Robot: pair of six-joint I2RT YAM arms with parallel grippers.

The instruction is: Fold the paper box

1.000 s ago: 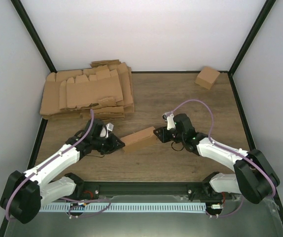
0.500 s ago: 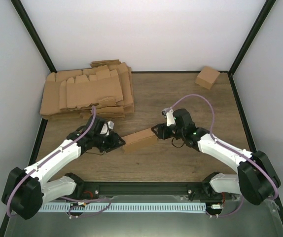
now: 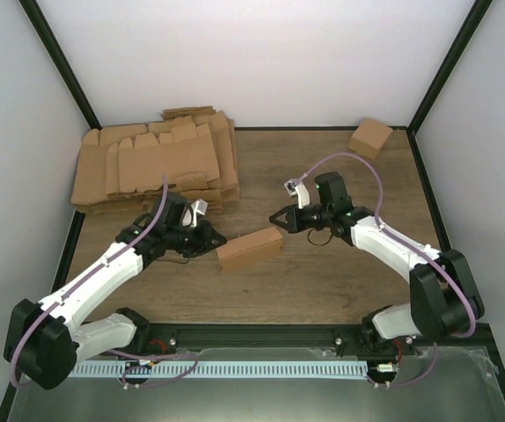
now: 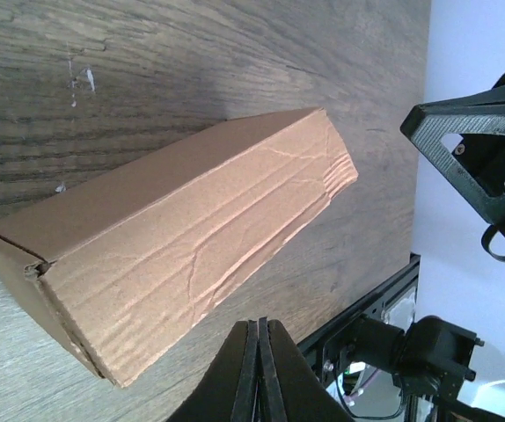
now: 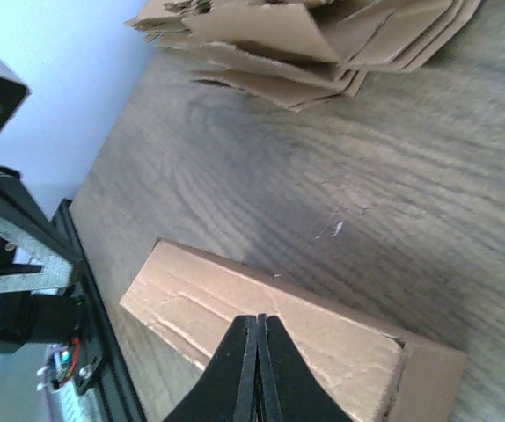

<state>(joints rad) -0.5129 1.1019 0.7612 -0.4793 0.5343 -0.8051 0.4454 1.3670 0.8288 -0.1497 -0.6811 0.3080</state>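
The wooden surface [image 3: 323, 281] carries a thick pile of flat brown blanks [image 3: 156, 167] at its far left. The left arm [image 3: 103, 272] and right arm [image 3: 393, 251] both reach inward toward the middle.

There the paper box [image 3: 249, 247] lies on the surface as a closed oblong carton. Its long axis slants from near-left to far-right. A shorter cube-like carton [image 3: 370, 137] sits well apart in the far right corner.

The left claw [image 3: 221, 239] is just beside the box's near-left end, and the right claw [image 3: 274, 220] is just beside its far-right end. The box therefore lies between them, lengthwise along the line joining them, and neither arm is clearly nearer. Both claws are clenched, fingers pressed together, and hold nothing. Whether either tip touches the cardboard cannot be told.

The box is plain brown, with its long faces creased and wrinkled. In the left wrist view one end flap is tucked, with a small seam at the corner. In the right wrist view the other end also looks closed. The folding looks close to done, and any next push would likely come along the long axis.
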